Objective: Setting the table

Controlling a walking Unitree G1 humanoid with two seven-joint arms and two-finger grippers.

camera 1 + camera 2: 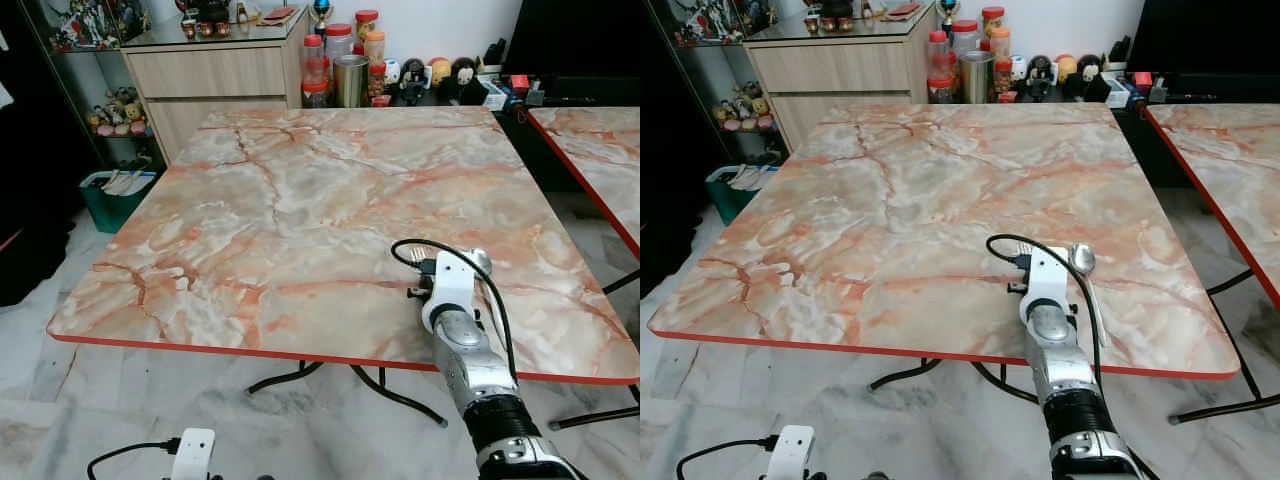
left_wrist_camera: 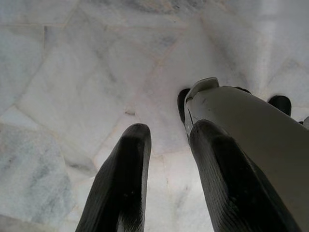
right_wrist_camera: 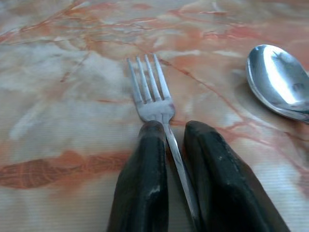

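A silver fork (image 3: 149,92) lies flat on the marble table (image 1: 280,200) near its front right edge, tines pointing away from me. My right gripper (image 3: 171,128) rests low on the table, still slightly open around the fork's handle, which runs between the two black fingers. A silver spoon (image 3: 277,77) lies just to the right of the fork (image 1: 413,254), bowl up and free. In the eye views the right wrist (image 1: 455,285) covers the fingers. My left gripper (image 2: 166,133) hangs idle over the floor, fingers apart with nothing between them.
A second marble table (image 1: 600,150) stands close on the right. Behind the table are a wooden cabinet (image 1: 215,80) and a row of jars and a steel canister (image 1: 340,65). A green bin (image 1: 115,195) sits on the floor at the left.
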